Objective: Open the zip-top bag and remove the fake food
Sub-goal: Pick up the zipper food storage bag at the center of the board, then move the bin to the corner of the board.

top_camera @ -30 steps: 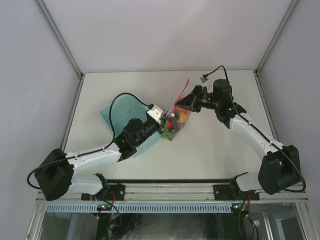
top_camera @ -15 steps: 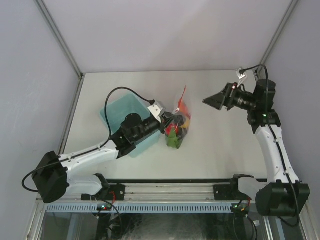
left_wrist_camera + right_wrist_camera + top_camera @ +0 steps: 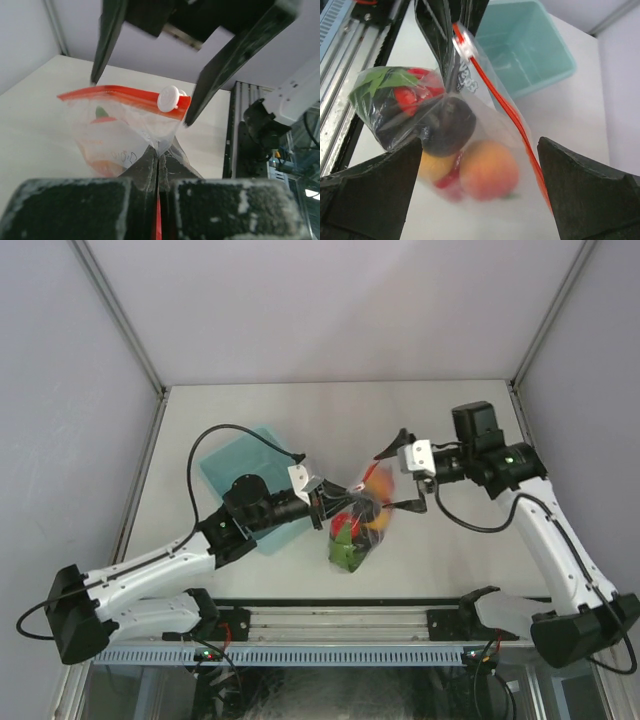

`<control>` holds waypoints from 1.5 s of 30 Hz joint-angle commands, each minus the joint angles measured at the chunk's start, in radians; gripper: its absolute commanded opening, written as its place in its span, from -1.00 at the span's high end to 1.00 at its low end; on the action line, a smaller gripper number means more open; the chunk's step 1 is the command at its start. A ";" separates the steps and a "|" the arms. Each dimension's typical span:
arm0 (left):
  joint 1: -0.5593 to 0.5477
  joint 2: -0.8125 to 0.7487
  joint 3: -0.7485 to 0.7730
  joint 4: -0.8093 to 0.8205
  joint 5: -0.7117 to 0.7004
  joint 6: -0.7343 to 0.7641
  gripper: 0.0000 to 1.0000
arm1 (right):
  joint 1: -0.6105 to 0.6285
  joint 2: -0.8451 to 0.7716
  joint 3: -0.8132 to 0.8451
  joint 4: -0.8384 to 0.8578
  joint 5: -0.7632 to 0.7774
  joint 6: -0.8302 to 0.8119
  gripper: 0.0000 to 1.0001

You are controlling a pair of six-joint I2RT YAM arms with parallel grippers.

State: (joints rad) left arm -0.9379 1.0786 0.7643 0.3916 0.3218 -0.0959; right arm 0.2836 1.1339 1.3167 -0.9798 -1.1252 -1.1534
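The zip-top bag (image 3: 490, 115) is clear, glossy plastic with an orange-red zip strip (image 3: 120, 94) and a white slider (image 3: 169, 98). There is some dark printed lettering on its side. Through the plastic the fake food (image 3: 445, 132) shows as a peach-orange ball, a near-black round piece, bright red bits, a yellow piece and green leaves. The bin (image 3: 222, 465), toward the desk's left edge, is light teal. The desk (image 3: 450, 550) is plain off-white, without pattern. The left gripper (image 3: 158, 167) is black, speckled grey-white close to its camera. The right gripper (image 3: 480, 150) is plain black.
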 commanded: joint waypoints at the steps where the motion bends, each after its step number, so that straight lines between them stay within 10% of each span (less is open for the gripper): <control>1: -0.014 -0.107 -0.018 0.022 0.059 -0.015 1.00 | 0.128 0.057 0.027 0.002 0.063 -0.115 -0.88; 12: -0.016 -0.327 -0.150 -0.190 -0.032 0.023 1.00 | 0.320 0.194 0.015 0.085 0.029 0.102 1.00; 22: -0.015 -0.460 -0.202 -0.544 -0.438 -0.069 0.99 | 0.496 0.235 -0.190 0.787 0.389 0.703 1.00; 27: 0.094 -0.460 -0.158 -0.613 -0.720 -0.012 0.99 | 0.499 0.376 -0.015 0.886 0.512 0.894 1.00; 35: 0.557 -0.246 -0.021 -0.464 -0.508 -0.044 0.99 | 0.439 0.492 0.091 0.911 0.649 1.019 1.00; 45: 0.592 0.139 0.297 -0.297 0.030 -0.026 0.99 | 0.293 0.394 -0.005 0.958 0.452 1.140 1.00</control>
State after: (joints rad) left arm -0.3607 1.1957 0.9524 -0.0143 0.1158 -0.1280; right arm 0.6228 1.6375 1.3396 -0.0620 -0.5800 -0.0841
